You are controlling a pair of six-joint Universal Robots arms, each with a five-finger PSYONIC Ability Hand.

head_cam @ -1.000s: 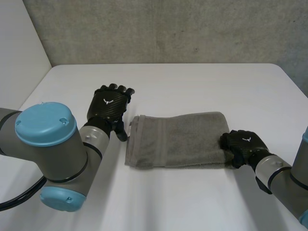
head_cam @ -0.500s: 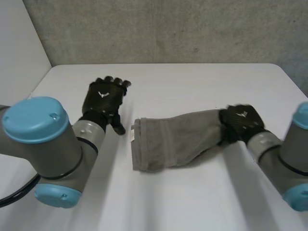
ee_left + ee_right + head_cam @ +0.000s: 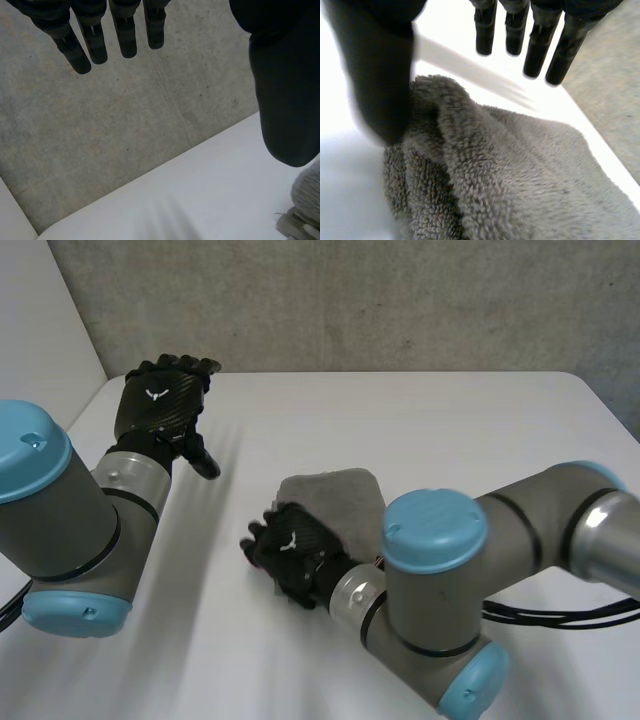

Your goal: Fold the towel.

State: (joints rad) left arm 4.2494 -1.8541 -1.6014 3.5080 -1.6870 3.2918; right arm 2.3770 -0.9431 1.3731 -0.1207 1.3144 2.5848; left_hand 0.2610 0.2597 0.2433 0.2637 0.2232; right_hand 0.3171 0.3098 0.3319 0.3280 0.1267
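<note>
Rough grey wall (image 3: 350,300) stands behind one white tabletop (image 3: 480,420), and on it I count a single towel (image 3: 335,495) and two robot hands.

Start with the right robot hand (image 3: 293,548). Its right arm (image 3: 520,530) reaches across the front of the tabletop, and the hand sits palm down over the towel's edge at about 7 o'clock. Seen from its wrist, the fingers (image 3: 537,45) run straight out past the cloth, slightly spread and pinching nothing. The thumb (image 3: 375,75) hangs straight beside a thick rolled fold. So this hand is relaxed over the towel rather than clutching it; whether the palm presses the cloth I cannot tell. Under the palm the grey terry lies doubled over in soft ridges, more than one layer deep.

The left robot hand (image 3: 163,405) is up at 10 o'clock from the towel, well apart from it, near the tabletop's far left corner. Its fingers (image 3: 127,30) are straight and side by side, the thumb extended, holding nothing. Past that thumb, one hemmed corner of the towel peeks in.

The towel itself lies folded over into a compact, squarish shape around the middle of the tabletop. Its end at 12 o'clock is rounded over, and its near part is covered by the right robot hand and right arm.
</note>
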